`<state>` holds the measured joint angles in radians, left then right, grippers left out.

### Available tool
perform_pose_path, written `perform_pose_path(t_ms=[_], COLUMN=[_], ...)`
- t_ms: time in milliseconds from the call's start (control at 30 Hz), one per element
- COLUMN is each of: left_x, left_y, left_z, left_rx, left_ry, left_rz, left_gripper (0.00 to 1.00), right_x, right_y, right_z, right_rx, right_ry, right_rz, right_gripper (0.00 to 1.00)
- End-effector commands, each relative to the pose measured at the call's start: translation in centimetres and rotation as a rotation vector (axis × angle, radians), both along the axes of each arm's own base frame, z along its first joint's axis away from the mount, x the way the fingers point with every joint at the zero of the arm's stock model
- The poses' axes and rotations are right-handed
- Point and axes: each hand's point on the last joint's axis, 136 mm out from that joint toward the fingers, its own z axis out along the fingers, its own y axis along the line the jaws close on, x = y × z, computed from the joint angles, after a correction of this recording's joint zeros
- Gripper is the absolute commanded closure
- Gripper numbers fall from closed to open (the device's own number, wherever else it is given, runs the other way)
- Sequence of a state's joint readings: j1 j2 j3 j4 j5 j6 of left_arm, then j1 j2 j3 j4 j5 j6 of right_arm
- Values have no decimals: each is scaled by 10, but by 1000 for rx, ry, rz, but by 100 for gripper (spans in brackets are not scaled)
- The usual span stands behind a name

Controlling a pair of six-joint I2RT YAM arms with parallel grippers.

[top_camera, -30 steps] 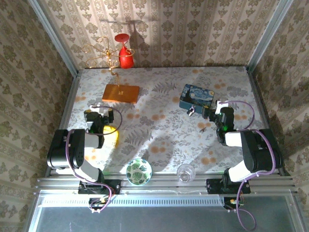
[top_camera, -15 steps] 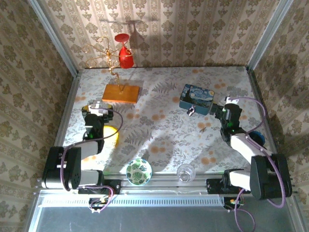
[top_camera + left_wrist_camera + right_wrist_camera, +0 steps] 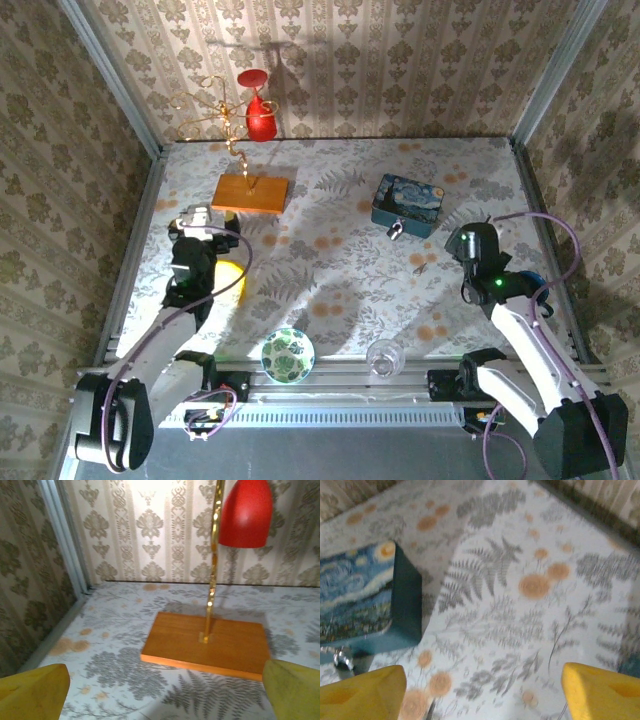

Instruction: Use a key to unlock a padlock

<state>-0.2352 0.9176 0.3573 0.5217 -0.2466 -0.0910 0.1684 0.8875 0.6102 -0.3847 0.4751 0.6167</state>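
We see the padlock (image 3: 397, 231) against the near side of the blue painted tin (image 3: 408, 203), and the key (image 3: 419, 262) on the flowered cloth close by. Our right gripper (image 3: 482, 690) is spread wide and empty near the tin; our left gripper (image 3: 162, 690) is spread wide and empty facing the wooden base (image 3: 207, 645)

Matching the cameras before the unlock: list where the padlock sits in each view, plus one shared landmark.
Top external: padlock right of centre, against the near side of the blue tin.
Right wrist: blurred silvery bit, likely the padlock, lower left, by the blue tin's lower edge.
Left wrist: this camera faces the orange wooden base on the table's left.
Shared landmark: the blue tin in the first two; the fern-print tablecloth throughout.
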Motion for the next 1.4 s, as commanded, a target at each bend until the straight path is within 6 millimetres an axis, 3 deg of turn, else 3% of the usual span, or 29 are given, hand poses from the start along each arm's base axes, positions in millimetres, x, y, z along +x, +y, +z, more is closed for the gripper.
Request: perform_pose_path(t_ms=[0,233,367,633,800,1000,1367], left_x=[-4,-7,-9,-11,-12,-12,-10], left_y=[-22,-40,-46,-55,-60,-64,-66], left_z=[-5,-6,-4,-2,-4,-6,-12], left_rx=[-145,-239,-266,-283,-287,-285,-283], left_ry=[62,102,108,107,110,123,143], left_rz=[-101,-181,-209,-250,-277,-294,-299], left_gripper=[0,0,0,0,0,0,0], right_x=[-22,-7,0,14,23,22,25], right_y=[19,71,88,104,108,101,102], right_z=[-31,-56,-75,-90,-94,-112,-125], right_rx=[96,161,210,229,231,215,261], right_ry=[155,230,272,313,321,370,371], right_rz=[-16,87,95,117,116,36,-8], right_gripper=[25,34,38,39,47,52,63])
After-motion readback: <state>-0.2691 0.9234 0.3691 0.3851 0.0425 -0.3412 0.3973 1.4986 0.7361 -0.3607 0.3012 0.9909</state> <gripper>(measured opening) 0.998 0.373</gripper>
